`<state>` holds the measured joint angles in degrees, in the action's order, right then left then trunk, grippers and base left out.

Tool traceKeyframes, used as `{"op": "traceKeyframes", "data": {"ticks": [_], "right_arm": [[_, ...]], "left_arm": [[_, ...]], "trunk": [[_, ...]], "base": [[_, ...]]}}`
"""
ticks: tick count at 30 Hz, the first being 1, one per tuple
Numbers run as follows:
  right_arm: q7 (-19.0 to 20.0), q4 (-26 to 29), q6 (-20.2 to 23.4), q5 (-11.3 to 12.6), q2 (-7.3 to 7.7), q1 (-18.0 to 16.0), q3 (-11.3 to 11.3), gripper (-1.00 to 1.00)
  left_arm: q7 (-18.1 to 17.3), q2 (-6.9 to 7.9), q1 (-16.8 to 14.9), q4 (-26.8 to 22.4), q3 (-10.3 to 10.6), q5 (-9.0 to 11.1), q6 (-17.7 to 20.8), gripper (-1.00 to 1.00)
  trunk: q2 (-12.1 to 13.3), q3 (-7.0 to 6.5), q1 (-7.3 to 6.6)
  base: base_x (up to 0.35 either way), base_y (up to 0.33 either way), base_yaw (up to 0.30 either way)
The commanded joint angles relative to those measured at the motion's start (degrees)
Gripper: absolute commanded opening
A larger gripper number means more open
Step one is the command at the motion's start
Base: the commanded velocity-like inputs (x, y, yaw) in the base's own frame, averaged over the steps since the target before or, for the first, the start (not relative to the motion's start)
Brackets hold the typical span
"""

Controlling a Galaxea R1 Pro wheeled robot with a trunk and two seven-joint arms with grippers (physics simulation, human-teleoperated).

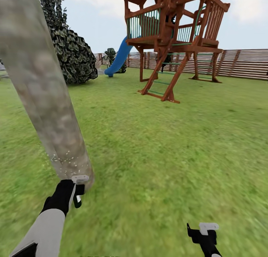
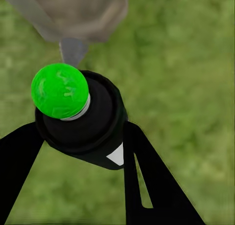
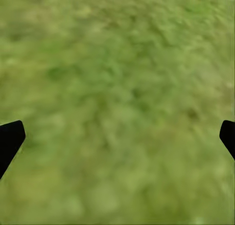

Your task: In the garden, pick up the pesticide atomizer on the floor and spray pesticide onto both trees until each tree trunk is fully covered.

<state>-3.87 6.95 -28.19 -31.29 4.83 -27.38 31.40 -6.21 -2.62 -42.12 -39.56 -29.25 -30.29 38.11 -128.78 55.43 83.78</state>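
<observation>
Atomizer [image 2: 81, 122] gripped in left hand [image 1: 76, 192], nozzle at trunk [image 1: 44, 100] base, white specks [image 1: 67, 158] above. Looks light, rigid, smooth; hold round body. Right hand [image 3: 117, 137] open over grass [image 1: 167, 145].

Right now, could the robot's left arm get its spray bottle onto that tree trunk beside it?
Probably yes. The left gripper holds the pesticide atomizer right by the base of the tree trunk. Nothing stands between them, and white specks already dot the bark low down.
</observation>
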Motion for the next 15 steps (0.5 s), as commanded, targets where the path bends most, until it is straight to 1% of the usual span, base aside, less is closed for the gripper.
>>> {"op": "traceKeyframes", "data": {"ticks": [1,6,8,13,15], "right_arm": [[-0.35,-0.09,-0.20,-0.61,0.01,-0.04,0.24,1.00],[-0.35,-0.09,-0.20,-0.61,0.00,-0.04,0.24,1.00],[-0.35,-0.09,-0.20,-0.61,0.00,-0.04,0.24,1.00],[-0.35,-0.14,-0.20,-0.61,0.00,-0.04,0.24,1.00],[-0.35,-0.14,-0.20,-0.61,0.00,-0.04,0.24,1.00]], "left_arm": [[-0.56,-0.10,-0.06,-0.10,-0.37,-0.63,0.13,-1.00],[-0.56,-0.50,-0.06,-0.15,-0.28,-0.61,-0.11,-1.00],[-0.56,-0.75,-0.06,-0.22,-0.28,-0.59,-0.25,-1.00],[-0.56,-0.89,-0.06,-0.17,-0.28,-0.61,-0.47,-1.00],[-0.56,-0.89,-0.06,-0.16,-0.28,-0.64,-0.57,-1.00]], "trunk": [[-0.02,0.05,-0.01],[-0.02,0.05,-0.01],[-0.02,0.05,-0.01],[-0.02,0.05,-0.01],[-0.02,0.05,-0.01]], "base": [[0.001,-0.002,0.278],[0.000,0.000,0.278],[0.103,-0.058,0.278],[0.211,-0.182,0.278],[0.060,-0.260,0.218]]}}
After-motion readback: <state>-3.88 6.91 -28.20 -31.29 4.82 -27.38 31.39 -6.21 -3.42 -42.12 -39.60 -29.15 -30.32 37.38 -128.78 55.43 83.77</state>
